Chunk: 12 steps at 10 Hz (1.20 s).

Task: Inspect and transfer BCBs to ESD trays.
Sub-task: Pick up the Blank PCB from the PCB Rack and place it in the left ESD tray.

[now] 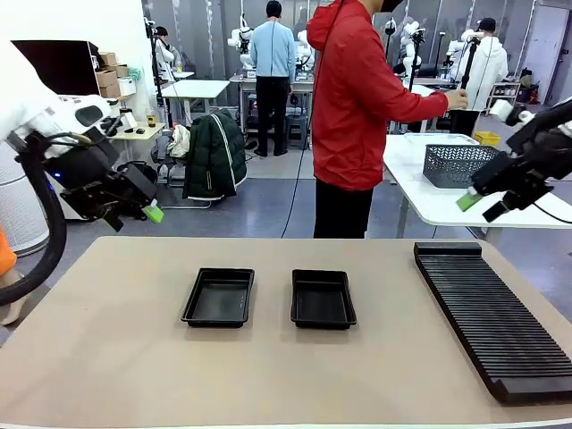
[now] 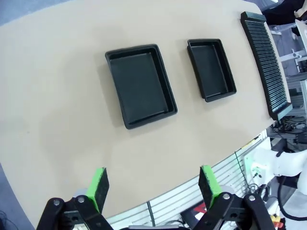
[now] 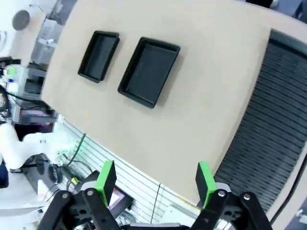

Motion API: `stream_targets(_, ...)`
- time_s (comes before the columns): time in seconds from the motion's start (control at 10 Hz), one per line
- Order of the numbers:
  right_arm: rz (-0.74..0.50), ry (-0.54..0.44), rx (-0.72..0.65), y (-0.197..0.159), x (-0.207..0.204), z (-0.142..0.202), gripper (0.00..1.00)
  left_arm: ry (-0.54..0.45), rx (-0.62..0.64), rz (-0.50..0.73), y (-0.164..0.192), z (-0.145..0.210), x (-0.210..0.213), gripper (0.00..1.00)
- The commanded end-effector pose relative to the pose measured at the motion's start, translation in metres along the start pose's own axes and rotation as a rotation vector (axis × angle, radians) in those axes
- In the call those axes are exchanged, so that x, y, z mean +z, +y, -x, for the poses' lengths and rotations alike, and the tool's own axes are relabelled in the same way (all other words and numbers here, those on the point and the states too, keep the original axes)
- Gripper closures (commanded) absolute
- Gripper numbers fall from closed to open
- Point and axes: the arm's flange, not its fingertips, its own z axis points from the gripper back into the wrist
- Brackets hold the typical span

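Fingers (image 2: 99, 186) of left gripper (image 2: 153, 184) and right gripper (image 3: 155, 179) stand wide apart, holding nothing. Beyond the left fingers, well apart from them, first ESD tray (image 2: 141, 86) lies at 12 o'clock and second ESD tray (image 2: 211, 69) at 1 o'clock.

Light: bright, even, overhead
Shadows: soft on the desk (image 1: 107, 357)
Wrist views: edges bent, right slightly blurred
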Motion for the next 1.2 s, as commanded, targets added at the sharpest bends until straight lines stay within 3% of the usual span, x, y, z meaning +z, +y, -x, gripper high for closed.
stream_targets(0.0, -0.088, 0.029, -0.077, -0.023, 0.019, -0.004, 0.12, 0.015, 0.079, 0.055, 0.004, 0.004, 0.015, 0.00)
stream_targets(0.5, -0.116, 0.019, -0.181, -0.071, 0.066, 0.005, 0.12, -0.023, 0.168, 0.057, 0.009, 0.004, 0.063, 0.00)
stream_targets(1.1, -0.011, -0.058, -0.183, -0.069, 0.131, 0.001, 0.12, -0.068, 0.163, -0.018, -0.006, 0.003, 0.118, 0.00)
